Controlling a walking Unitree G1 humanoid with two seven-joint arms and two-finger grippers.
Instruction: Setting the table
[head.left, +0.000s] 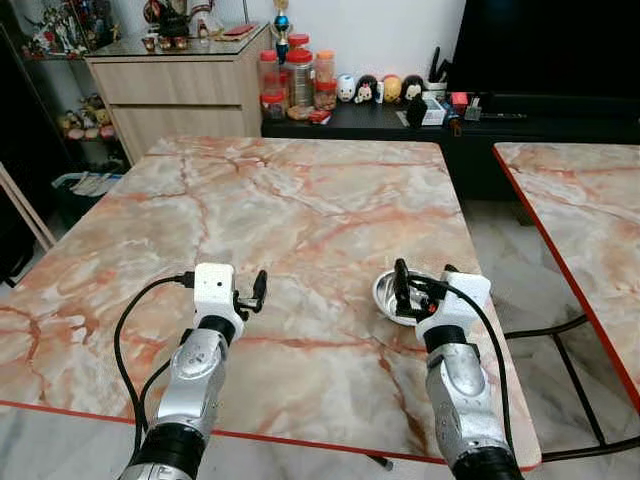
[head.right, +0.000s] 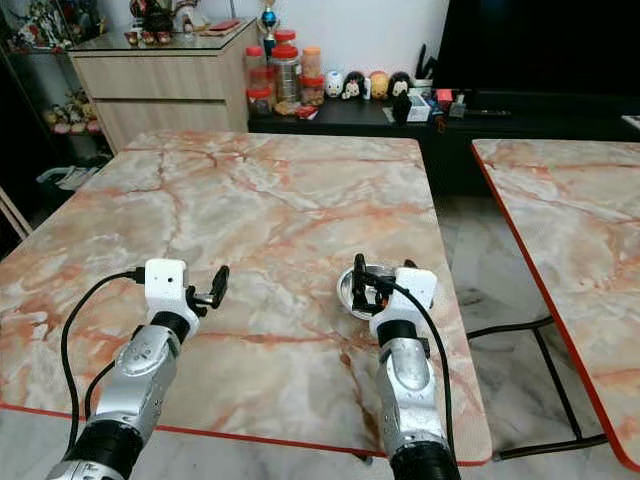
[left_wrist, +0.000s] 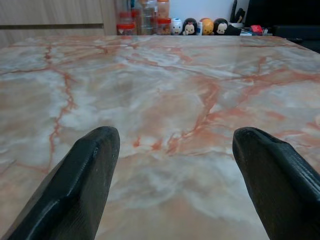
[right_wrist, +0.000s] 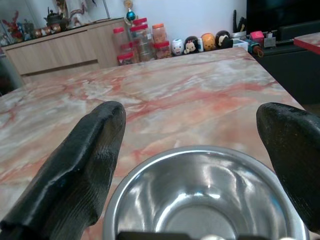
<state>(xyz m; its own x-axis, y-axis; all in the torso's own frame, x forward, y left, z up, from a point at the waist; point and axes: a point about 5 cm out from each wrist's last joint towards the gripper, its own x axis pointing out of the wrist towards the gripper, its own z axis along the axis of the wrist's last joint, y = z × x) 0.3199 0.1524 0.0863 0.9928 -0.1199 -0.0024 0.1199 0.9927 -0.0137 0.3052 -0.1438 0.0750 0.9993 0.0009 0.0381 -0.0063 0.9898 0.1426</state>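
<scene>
On the marble table (head.left: 300, 200), near its right edge, your steel bowl (head.left: 392, 296) sits between the spread fingers of the right gripper (right_wrist: 192, 165); your left gripper (left_wrist: 172, 170) hovers spread over bare marble.

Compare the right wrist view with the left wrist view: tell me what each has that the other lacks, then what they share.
Right wrist view: a steel bowl standing empty on the table between the right gripper's open fingers. Left wrist view: bare marble between the left gripper's open fingers. Both: the pink-veined marble table, red-lidded jars and small round figurines along the far wall.
</scene>
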